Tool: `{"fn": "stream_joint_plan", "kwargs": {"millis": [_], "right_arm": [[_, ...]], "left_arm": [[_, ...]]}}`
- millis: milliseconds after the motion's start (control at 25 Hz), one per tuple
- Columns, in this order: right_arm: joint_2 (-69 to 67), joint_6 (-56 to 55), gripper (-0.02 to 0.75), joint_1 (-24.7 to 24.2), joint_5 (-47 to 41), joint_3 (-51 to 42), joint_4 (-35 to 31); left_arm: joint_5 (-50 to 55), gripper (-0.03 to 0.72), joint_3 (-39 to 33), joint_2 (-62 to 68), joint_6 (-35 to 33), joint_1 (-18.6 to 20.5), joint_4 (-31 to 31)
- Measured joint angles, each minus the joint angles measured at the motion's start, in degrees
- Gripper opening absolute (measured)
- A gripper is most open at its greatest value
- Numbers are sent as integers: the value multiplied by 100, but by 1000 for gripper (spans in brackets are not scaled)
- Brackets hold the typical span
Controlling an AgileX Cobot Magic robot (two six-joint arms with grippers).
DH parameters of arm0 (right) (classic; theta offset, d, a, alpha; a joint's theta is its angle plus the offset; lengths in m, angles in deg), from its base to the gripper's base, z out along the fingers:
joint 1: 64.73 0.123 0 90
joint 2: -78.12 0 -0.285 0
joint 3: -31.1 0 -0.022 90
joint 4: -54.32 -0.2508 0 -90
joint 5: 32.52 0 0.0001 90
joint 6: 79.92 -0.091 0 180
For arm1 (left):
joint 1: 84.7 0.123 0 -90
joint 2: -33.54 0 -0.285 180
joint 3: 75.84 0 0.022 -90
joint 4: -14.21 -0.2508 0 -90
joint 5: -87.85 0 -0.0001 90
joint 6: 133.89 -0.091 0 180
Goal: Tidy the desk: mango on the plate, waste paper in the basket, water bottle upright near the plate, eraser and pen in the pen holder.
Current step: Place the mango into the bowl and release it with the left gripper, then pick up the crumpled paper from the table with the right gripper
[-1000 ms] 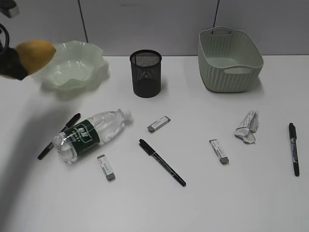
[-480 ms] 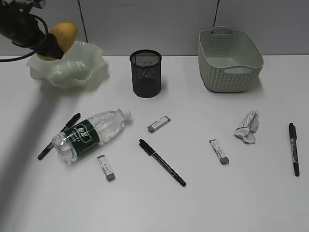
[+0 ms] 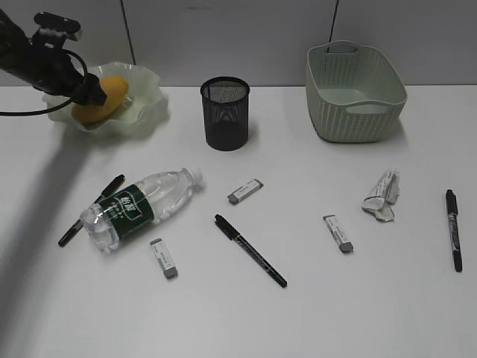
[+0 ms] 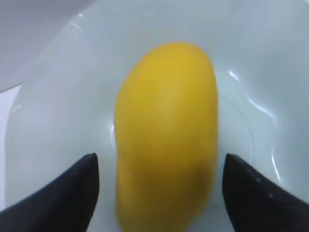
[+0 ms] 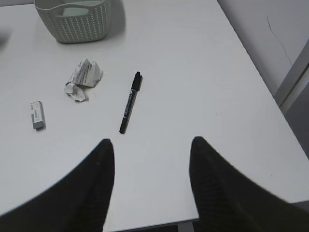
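Note:
The yellow mango (image 3: 109, 95) (image 4: 166, 135) lies in the wavy green plate (image 3: 146, 95) (image 4: 251, 58) at the back left. My left gripper (image 3: 94, 95) (image 4: 160, 157) straddles it, open, with a gap showing on each side. The water bottle (image 3: 141, 205) lies on its side at the left front. The black mesh pen holder (image 3: 225, 113) stands mid-back and the basket (image 3: 354, 93) (image 5: 72, 19) back right. Waste paper (image 3: 381, 195) (image 5: 83, 77), three erasers (image 3: 245, 191) (image 3: 337, 233) (image 3: 163, 258) and three pens (image 3: 250, 250) (image 3: 453, 228) (image 3: 89, 211) lie loose. My right gripper (image 5: 151, 141) hangs open and empty.
The right wrist view shows the desk's near right corner and edge (image 5: 251, 205) under my right gripper, with a grey wall panel beyond. A dark cable runs from the left arm (image 3: 33, 56) along the back left.
The left arm carried the mango from the left side over the plate and lowered it inside. Its jaws have parted from the fruit. Nothing else has moved.

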Motion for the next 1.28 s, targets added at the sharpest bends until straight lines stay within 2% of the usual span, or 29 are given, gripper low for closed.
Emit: {"fn": "stream_joint_plan", "kwargs": {"millis": [320,440,560,760,880,1040,1280], "right_arm": [[0,0,406,0,0,0,-5],[0,0,406,0,0,0,-5],[0,0,406,0,0,0,-5],[0,0,406,0,0,0,-5],[0,0,406,0,0,0,-5],[0,0,406,0,0,0,-5],[0,0,406,0,0,0,-5]], "left_arm": [[176,605,5,-346,17,-93,47],[445,589,5,-750,232,-204,53],[962,582,11,-1229,967,-305,-45],[2996,557,28,-1760,2852,-488,-1134],[3983,535,28,-1874,3653,-525,-1436],[4188,529,-189,-2243,4339,-545,-1519],[4206,520,-1115,-3366,4513,-753,-2000]]}}
